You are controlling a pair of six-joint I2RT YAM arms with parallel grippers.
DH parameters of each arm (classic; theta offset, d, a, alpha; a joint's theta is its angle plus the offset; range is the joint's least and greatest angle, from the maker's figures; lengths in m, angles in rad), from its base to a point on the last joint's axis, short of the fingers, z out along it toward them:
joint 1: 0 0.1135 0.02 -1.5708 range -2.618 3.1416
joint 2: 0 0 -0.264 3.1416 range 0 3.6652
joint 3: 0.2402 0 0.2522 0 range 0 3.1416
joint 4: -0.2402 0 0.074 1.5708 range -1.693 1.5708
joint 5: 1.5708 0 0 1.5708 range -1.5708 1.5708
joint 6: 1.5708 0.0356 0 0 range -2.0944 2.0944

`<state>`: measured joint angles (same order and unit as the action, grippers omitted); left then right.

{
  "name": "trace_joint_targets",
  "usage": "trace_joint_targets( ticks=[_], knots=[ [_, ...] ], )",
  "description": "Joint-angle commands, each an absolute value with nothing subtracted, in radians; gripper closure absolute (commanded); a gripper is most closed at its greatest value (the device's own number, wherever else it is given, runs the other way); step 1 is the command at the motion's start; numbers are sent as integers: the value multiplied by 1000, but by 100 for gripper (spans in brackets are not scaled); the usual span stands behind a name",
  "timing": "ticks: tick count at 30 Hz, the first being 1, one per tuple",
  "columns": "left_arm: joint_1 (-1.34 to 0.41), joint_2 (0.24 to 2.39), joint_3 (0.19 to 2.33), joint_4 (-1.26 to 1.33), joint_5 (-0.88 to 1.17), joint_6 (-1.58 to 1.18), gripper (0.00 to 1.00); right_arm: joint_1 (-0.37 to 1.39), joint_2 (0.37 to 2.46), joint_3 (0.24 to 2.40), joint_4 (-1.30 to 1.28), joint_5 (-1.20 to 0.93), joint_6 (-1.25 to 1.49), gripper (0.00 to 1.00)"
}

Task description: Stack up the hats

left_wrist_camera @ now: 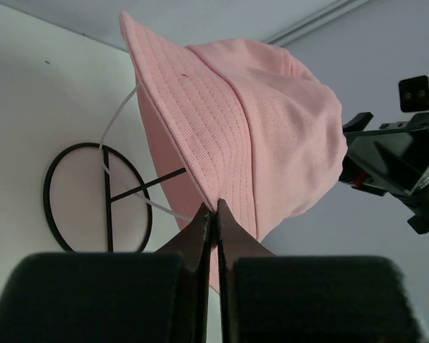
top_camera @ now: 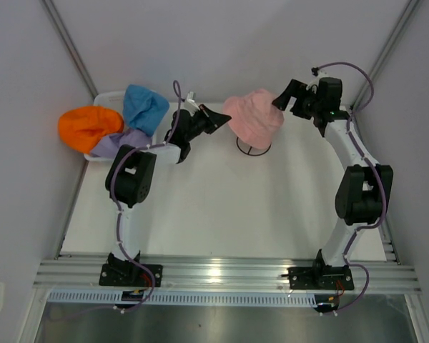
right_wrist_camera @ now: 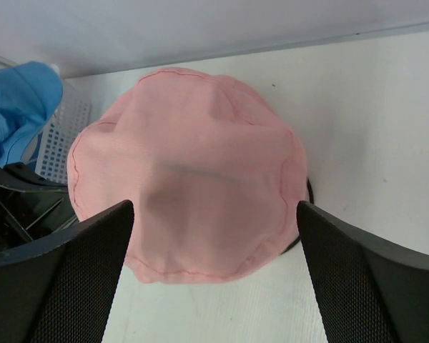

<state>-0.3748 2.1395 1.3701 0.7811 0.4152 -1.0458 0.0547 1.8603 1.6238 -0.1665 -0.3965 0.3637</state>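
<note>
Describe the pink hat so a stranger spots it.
On the white table, find the black wire stand near the far edge. The soft pink fabric bucket hat tops it; the other three hats lie heaped in the white mesh basket.

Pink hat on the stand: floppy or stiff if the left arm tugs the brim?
Probably floppy: the pink hat is soft stitched fabric, dented on the crown in the right wrist view. Likely light, so the brim pinched by the left gripper should lift easily. The thin wire stand may tip if the hat snags.
</note>
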Motion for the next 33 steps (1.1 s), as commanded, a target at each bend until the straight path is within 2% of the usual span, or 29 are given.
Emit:
trace_joint_targets(
  ticks=[1,4,7,12,14,19,22,27,33],
  knots=[
    [-364,2103,1380,773,428,-1008,99,-23,1725,1533,-102,-386,467,0],
    [-364,2128,1387,743,416,-1005,99,-112,1671,1375,72,-449,639,0],
    [-364,2152,1381,716,393,-1025,99,-164,1672,1304,181,-492,741,0],
    [-380,2184,1402,654,361,-1026,99,-140,1735,1230,270,-496,830,0],
    [-396,2184,1439,553,338,-997,99,-123,1770,1215,288,-491,866,0],
    [-433,2187,1525,284,235,-942,99,-54,1804,1180,342,-416,882,0],
    [-448,2194,1562,218,203,-939,99,-41,1816,1157,364,-393,881,0],
    [-449,2238,1638,109,205,-983,99,-52,1818,1146,338,-385,833,0],
    [-446,2287,1804,-205,158,-1000,99,-71,1798,1147,333,-374,798,0]
  ],
)
